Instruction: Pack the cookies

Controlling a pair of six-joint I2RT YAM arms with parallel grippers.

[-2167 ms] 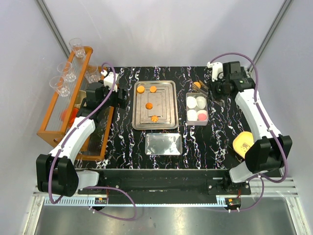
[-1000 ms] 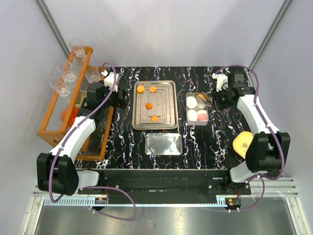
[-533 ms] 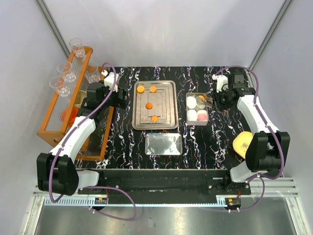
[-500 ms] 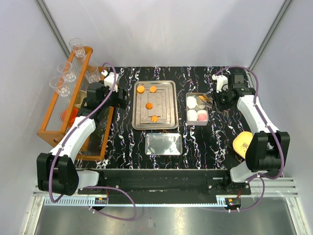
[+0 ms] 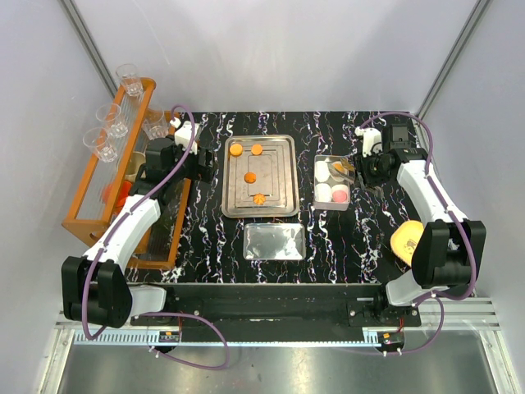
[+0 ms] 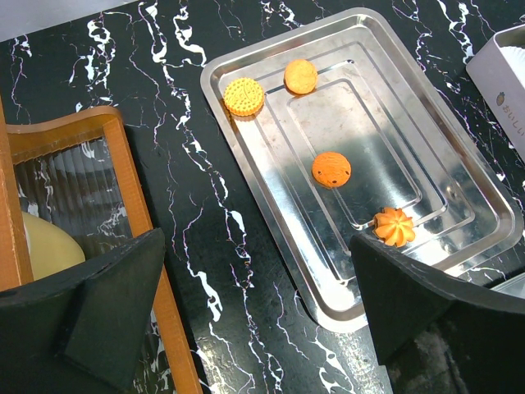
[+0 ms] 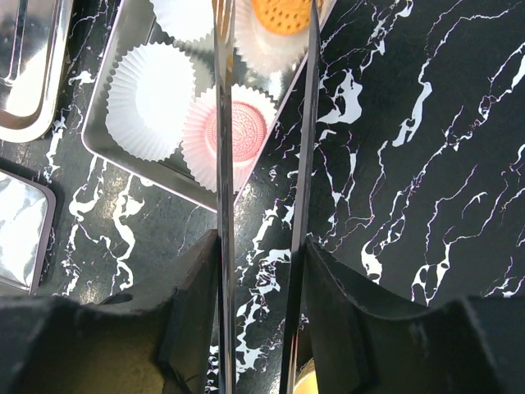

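Note:
Several orange cookies lie on the steel tray (image 5: 283,205): two round ones at the back (image 6: 244,96) (image 6: 301,75), one in the middle (image 6: 331,169), and a flower-shaped one (image 6: 394,226) at the front. My left gripper (image 6: 258,271) is open and empty over the table, left of the tray. My right gripper (image 7: 261,246) holds thin metal tongs (image 7: 223,164). Their tips straddle an orange cookie (image 7: 283,15) lying in a paper cup in the box (image 7: 164,185), with a gap on its left side. A pink cookie (image 7: 250,131) lies in the front right cup.
An empty white paper cup (image 7: 152,103) fills the box's front left. A foil lid (image 5: 274,241) lies in front of the tray. A yellow-orange lump (image 5: 408,240) sits at the right. A wooden rack (image 5: 90,222) with clear glasses (image 5: 129,79) stands at the left.
My right arm has carried the orange cookie in the tongs from behind the box down to the box's back right cup. The left arm has not moved.

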